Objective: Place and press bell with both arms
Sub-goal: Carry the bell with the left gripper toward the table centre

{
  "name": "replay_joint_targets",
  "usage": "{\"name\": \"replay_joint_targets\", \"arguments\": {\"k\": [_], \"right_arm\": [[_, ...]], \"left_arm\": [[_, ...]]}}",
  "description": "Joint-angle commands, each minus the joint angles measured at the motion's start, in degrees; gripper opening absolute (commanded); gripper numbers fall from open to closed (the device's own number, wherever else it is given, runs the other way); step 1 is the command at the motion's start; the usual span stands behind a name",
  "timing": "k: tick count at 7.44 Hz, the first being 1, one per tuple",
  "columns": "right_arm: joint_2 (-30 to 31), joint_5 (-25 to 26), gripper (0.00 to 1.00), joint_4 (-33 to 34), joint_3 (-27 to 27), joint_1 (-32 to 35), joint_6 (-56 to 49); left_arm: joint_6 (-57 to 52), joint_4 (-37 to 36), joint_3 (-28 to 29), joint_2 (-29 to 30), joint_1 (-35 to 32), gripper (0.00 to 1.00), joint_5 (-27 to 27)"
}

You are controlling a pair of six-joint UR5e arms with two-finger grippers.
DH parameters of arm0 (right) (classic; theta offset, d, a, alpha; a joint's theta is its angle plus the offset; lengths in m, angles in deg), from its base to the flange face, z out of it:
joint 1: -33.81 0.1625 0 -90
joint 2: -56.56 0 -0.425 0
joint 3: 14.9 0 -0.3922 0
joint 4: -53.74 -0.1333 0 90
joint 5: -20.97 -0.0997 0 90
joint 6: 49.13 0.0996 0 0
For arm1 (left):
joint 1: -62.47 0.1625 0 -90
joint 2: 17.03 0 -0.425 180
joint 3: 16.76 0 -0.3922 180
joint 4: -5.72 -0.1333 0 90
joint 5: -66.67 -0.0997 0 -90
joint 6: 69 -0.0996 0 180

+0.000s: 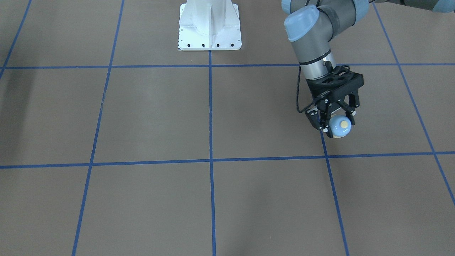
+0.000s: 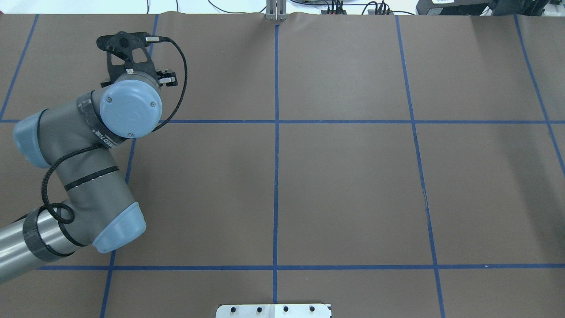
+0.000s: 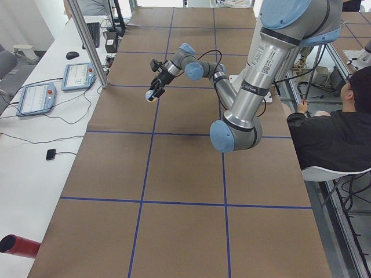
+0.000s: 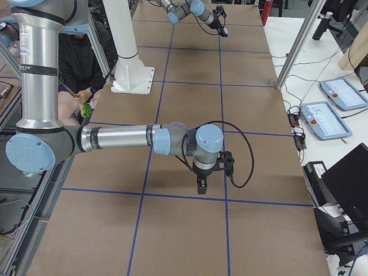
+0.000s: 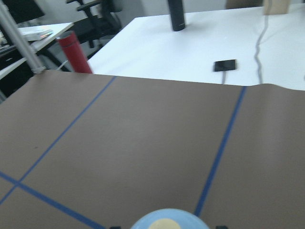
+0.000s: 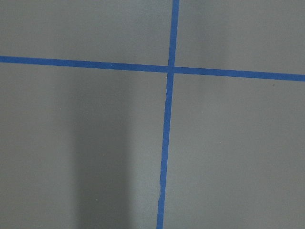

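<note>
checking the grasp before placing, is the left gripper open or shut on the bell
Shut on the bell: the front view shows the left gripper with jaws pressed against the blue dome's sides.

The left wrist view cuts the bell point(image 5: 169, 220) off at its bottom edge, so only the dome's top and the button show. From overhead, the wrist of the left arm point(image 2: 92, 176) hides the bell and most of the left hand point(image 1: 336, 123). The right hand point(image 4: 202, 185) appears large in the right side view, and it is empty, but whether its grip is open or shut is unreadable.
</note>
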Motion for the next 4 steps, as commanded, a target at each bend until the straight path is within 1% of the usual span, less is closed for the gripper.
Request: {"name": "replay_joint_targets", "arguments": {"k": [1, 2, 3, 4], "right_arm": [[-0.1, -0.1, 1.0, 0.0, -0.4, 0.0, 0.0], [-0.1, -0.1, 1.0, 0.0, -0.5, 0.0, 0.0], [-0.1, -0.1, 1.0, 0.0, -0.4, -0.1, 0.0], [-0.1, -0.2, 1.0, 0.0, -0.4, -0.1, -0.1]], "left_arm": [[-8.4, 12.3, 3.1, 2.1, 2.4, 0.0, -1.0], [-12.1, 17.4, 4.8, 2.1, 4.3, 0.0, -1.7], [-15.0, 24.9, 9.4, 3.7, 6.8, 0.0, -5.6], [-15.1, 32.2, 17.5, 7.4, 8.8, 0.0, -10.1]]}}
